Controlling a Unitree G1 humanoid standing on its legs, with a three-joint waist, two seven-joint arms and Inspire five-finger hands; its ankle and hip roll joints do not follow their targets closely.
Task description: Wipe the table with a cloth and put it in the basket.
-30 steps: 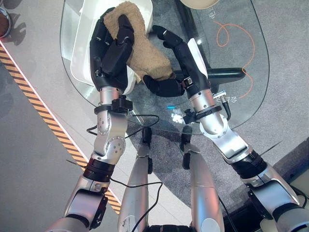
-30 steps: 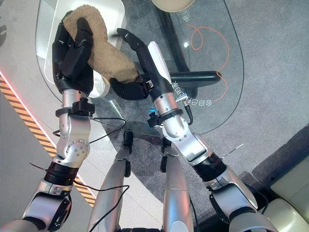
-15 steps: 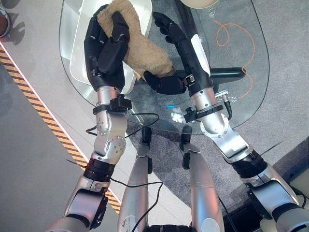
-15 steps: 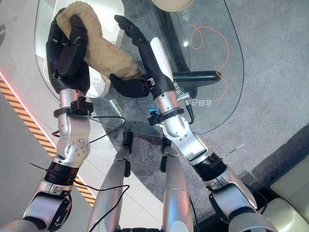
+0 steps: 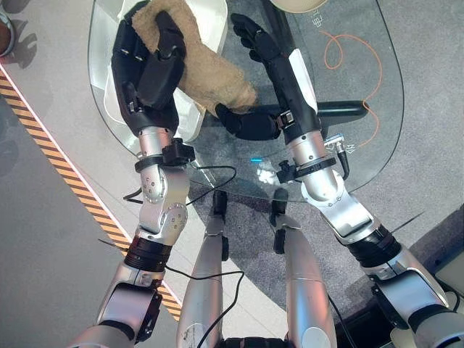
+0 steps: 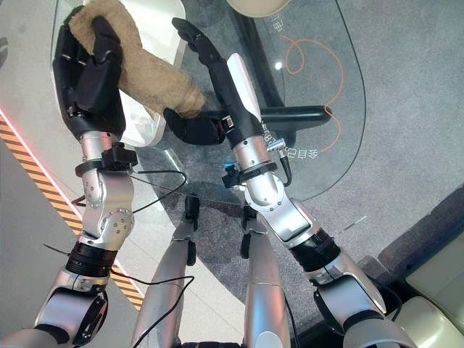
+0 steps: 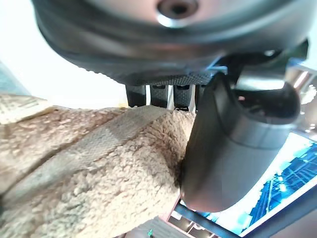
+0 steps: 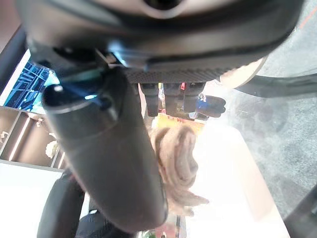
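Hands apart: left hand (image 5: 148, 69) grips cloth (image 5: 206, 69) above basket (image 5: 210, 18); right hand (image 5: 264, 65) spread wide.

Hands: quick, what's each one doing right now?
Left hand: closed on the tan cloth.
Right hand: open, holding nothing.

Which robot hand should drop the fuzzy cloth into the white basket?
Probably the left hand: its fingers already curl round the cloth, right above the white basket. The right hand is open beside the cloth, holding nothing.
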